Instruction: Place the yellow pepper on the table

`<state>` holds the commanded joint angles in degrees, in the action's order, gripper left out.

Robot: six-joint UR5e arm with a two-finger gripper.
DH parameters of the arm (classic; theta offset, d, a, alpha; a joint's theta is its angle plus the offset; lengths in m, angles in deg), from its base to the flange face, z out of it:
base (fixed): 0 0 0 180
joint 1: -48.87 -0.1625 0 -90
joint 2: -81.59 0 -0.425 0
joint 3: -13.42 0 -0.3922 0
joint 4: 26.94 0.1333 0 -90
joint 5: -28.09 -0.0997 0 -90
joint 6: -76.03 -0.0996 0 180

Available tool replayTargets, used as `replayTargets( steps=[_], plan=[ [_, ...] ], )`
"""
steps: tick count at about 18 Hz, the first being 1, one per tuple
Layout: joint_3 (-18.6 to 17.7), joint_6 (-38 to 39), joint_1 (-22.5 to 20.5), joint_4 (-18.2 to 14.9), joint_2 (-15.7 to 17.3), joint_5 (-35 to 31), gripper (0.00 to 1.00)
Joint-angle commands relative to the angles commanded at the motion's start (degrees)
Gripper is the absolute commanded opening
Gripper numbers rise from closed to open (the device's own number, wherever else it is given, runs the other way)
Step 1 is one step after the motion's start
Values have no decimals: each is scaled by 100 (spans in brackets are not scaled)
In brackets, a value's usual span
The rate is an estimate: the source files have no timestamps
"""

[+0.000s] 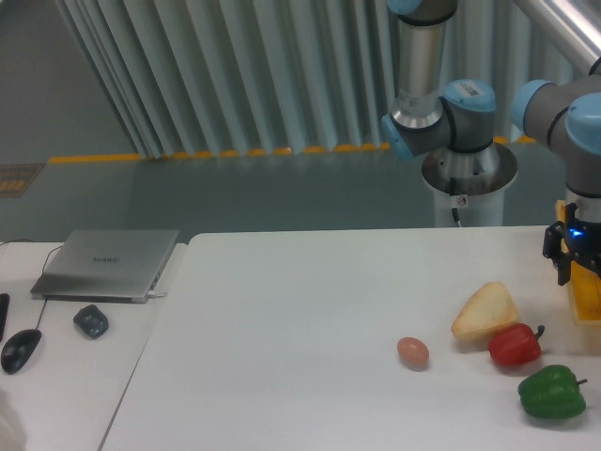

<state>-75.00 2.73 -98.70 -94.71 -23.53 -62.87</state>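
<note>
My gripper (567, 261) hangs at the far right edge of the view, reaching down into or just over the yellow crate (588, 303). Its black body shows a blue light. The fingertips sit against the crate's yellow, and the view does not show whether they are open or shut. The yellow pepper cannot be made out as a separate thing; it is hidden or out of view at the crate. The white table (300, 319) spreads across the middle and right of the view.
On the table's right stand a pale bread wedge (485, 312), a red pepper (515, 346), a green pepper (551, 392) and a brown egg (412, 352). A laptop (108, 264), a small dark object (91, 321) and a mouse (21, 350) lie on the left desk.
</note>
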Motion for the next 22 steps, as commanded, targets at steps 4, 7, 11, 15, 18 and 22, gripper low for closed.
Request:
replayTargets(
  steps=[4,7,11,15,18,22],
  plan=[
    [-44,-1551,-315,-61,78,-9,100],
    [-149,-2530,-510,-79,140,-18,100],
    [-211,-2759,-528,-79,176,-18,100],
    [-228,-3478,-685,-79,176,-9,100],
    [-298,-4217,-791,-79,184,-18,100],
    [-615,-5060,-1010,-79,202,-18,100]
  ],
)
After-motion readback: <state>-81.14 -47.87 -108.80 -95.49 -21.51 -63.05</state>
